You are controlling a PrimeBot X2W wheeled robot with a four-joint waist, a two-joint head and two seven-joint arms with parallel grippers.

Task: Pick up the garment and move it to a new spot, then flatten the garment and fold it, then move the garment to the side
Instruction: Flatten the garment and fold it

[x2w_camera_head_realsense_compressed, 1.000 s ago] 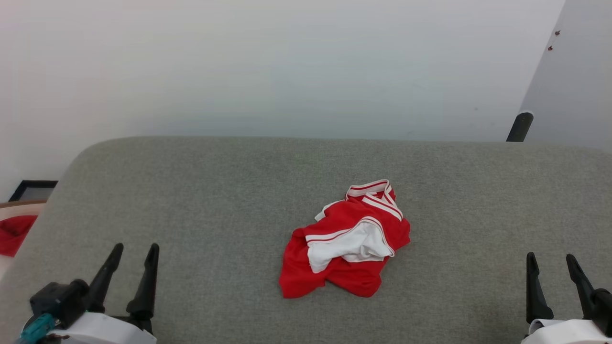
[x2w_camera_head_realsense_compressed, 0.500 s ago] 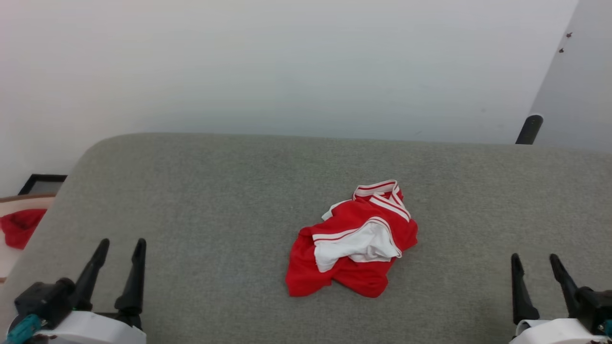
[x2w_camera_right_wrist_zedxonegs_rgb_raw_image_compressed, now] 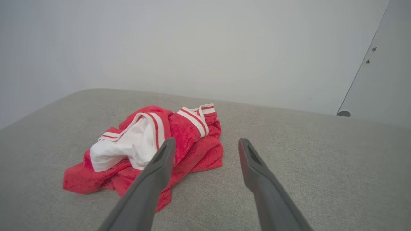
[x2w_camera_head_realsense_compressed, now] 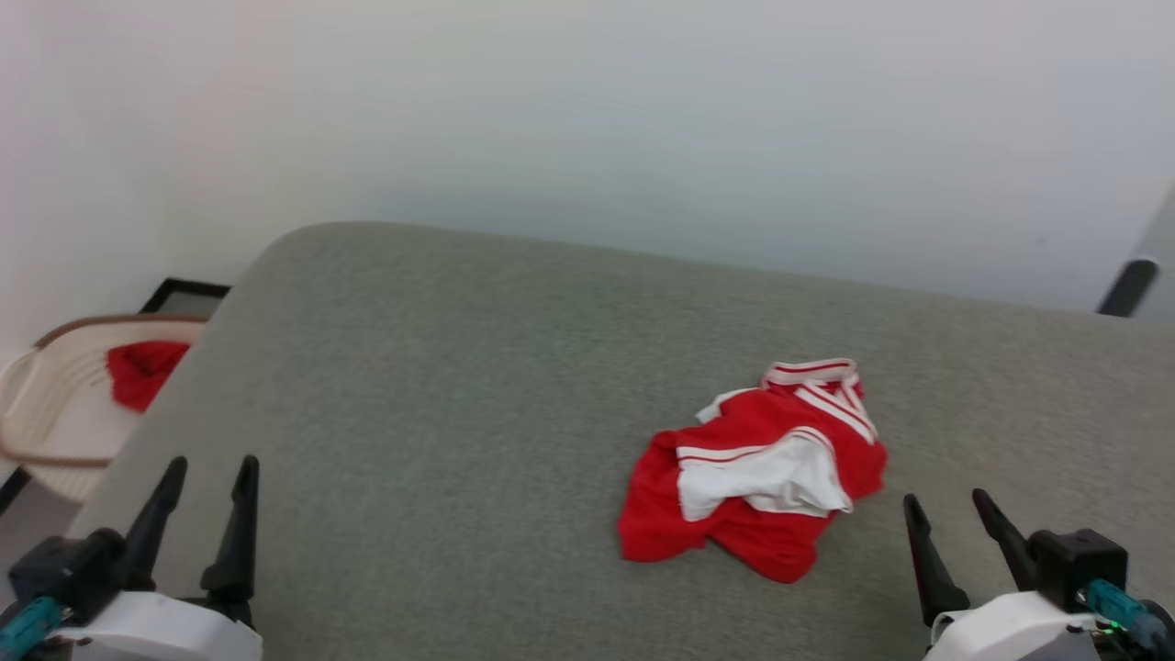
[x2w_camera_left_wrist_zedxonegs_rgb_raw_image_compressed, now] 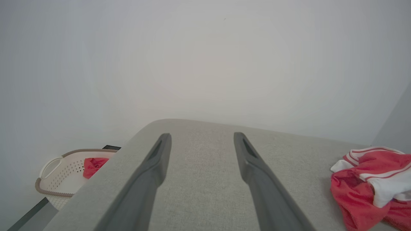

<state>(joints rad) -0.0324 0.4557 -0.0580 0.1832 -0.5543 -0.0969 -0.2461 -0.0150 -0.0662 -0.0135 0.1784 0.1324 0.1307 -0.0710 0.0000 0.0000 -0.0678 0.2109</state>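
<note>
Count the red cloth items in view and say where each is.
2. The garment lies crumpled on the grey surface, toward the right; a red cloth sits in the basket beyond its left edge. The basket may hide more.

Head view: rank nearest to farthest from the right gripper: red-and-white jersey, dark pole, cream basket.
1. Red jersey T-shirt with white sleeves, just left of the right gripper on the grey fabric surface.
2. Dark round pole, beyond the surface's far right edge.
3. Cream plastic basket with brown rim, far left.
</note>
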